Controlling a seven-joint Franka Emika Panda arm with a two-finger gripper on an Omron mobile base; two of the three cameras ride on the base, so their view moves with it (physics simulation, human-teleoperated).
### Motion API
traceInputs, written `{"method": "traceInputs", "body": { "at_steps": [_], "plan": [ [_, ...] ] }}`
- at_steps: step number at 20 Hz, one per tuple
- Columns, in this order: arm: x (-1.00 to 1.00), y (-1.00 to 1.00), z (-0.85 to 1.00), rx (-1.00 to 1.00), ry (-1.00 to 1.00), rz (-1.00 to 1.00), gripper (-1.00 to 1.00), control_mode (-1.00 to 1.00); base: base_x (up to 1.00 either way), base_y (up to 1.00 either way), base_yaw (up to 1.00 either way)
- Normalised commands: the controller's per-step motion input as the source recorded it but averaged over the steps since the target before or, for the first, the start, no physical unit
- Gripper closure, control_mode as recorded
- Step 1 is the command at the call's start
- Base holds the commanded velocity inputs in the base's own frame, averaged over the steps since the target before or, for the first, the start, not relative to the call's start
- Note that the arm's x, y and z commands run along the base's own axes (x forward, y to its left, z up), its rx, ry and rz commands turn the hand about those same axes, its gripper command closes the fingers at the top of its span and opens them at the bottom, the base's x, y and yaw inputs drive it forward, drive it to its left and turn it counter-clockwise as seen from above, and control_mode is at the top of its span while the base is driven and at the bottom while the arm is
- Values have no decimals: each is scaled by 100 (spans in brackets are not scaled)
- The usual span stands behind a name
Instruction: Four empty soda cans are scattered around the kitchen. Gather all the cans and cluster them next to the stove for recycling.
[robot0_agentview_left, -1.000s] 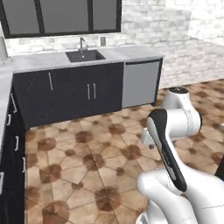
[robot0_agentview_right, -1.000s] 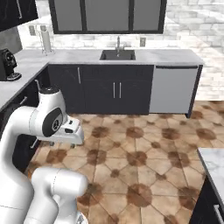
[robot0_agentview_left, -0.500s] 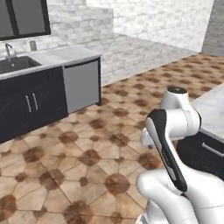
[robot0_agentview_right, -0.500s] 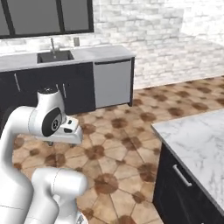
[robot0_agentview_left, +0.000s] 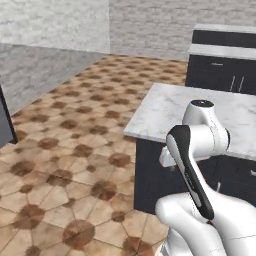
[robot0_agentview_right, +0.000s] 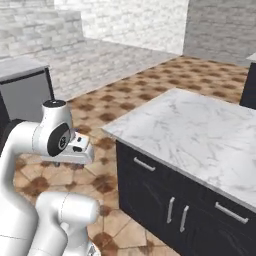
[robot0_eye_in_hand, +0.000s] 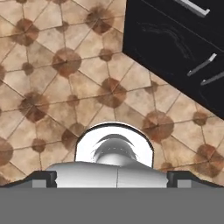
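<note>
No soda cans and no stove are in view in this part of the kitchen. My gripper (robot0_eye_in_hand: 112, 180) hangs folded close in front of the robot's body and points down at the brown tile floor (robot0_eye_in_hand: 65, 87). It is open, its two dark fingertips (robot0_eye_in_hand: 43, 178) stand wide apart, and nothing is between them. The hand (robot0_agentview_right: 80, 150) sits just left of the island's near corner in the right base view, and at the island's front edge (robot0_agentview_left: 167, 157) in the left base view.
A marble-topped island (robot0_agentview_right: 200, 130) (robot0_agentview_left: 165, 107) with dark drawer fronts and bar handles (robot0_agentview_right: 170, 210) (robot0_eye_in_hand: 175, 39) stands close on the right. A grey appliance front (robot0_agentview_right: 25, 95) is at the far left. Another dark cabinet run (robot0_agentview_left: 225, 50) stands behind the island. Open tile floor (robot0_agentview_left: 65, 150) spreads to the left.
The whole picture has swept sideways: the base has turned, so the sink counter and dishwasher slid out to the left and the island came in. The arm's pose is unchanged.
</note>
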Motion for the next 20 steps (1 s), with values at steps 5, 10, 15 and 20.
{"method": "traceInputs", "body": {
  "at_steps": [5, 10, 15, 20],
  "plan": [
    [0, 0, 0, 0, 0, 0, -100, 100, 0, 0, -70],
    [0, 0, 0, 0, 0, 0, -100, 100, 1, -4, -50],
    [0, 0, 0, 0, 0, 0, -100, 100, 2, -6, -45],
    [0, 0, 0, 0, 0, 0, -100, 100, 2, -20, -44]
  ]
}}
